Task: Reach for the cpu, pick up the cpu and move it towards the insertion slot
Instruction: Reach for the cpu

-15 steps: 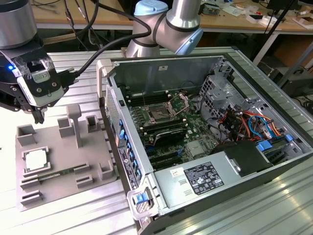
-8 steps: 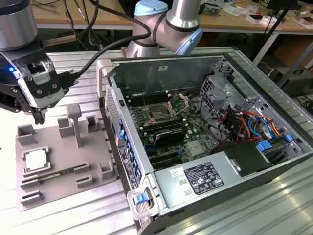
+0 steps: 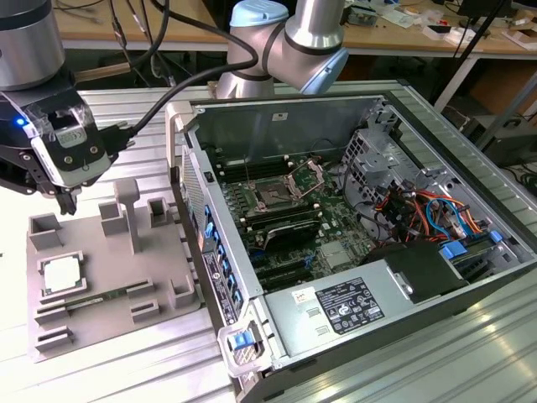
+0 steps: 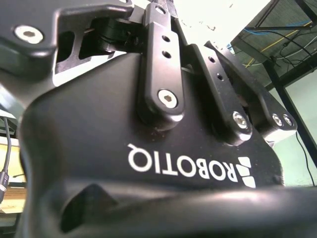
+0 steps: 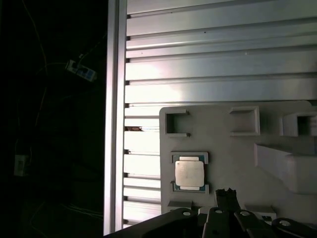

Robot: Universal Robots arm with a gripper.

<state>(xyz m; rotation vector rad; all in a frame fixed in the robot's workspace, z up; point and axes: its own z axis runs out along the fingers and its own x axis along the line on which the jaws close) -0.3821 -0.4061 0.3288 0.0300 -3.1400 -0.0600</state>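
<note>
Reaching is the step in hand, by my read; nothing is lifted yet. Everything sits on the slatted metal tabletop (image 3: 126, 369). The open computer case (image 3: 394, 252) takes the middle and the exterior view's right. The grey fixture tray (image 3: 117, 277) sits just beside it, toward the tabletop's edge on the exterior view's left. From behind the case the arm (image 3: 315, 38) loops over, wrist pointing roughly straight down above the tray's far corner on that left side. There the gripper (image 3: 65, 206) hangs clear of the tray, touching nothing I can see; it is clenched shut on nothing. Inside the case, on the board, the insertion slot (image 3: 275, 198) has its bracket flipped up, well apart from the gripper. On the tray the cpu (image 3: 60, 274) lies flat in a square pocket near the edge on the exterior view's left, with a thin memory stick (image 3: 84, 295) just beside it toward the near edge. In the first wrist view the cpu (image 5: 189, 174) is near the gripper (image 5: 225, 194) but off to one side, not under it. Judgement: finishing the reach calls for a small sideways correction to centre over the chip, then a straight descent square to its edges, since the pocket walls look to leave little margin.
</note>
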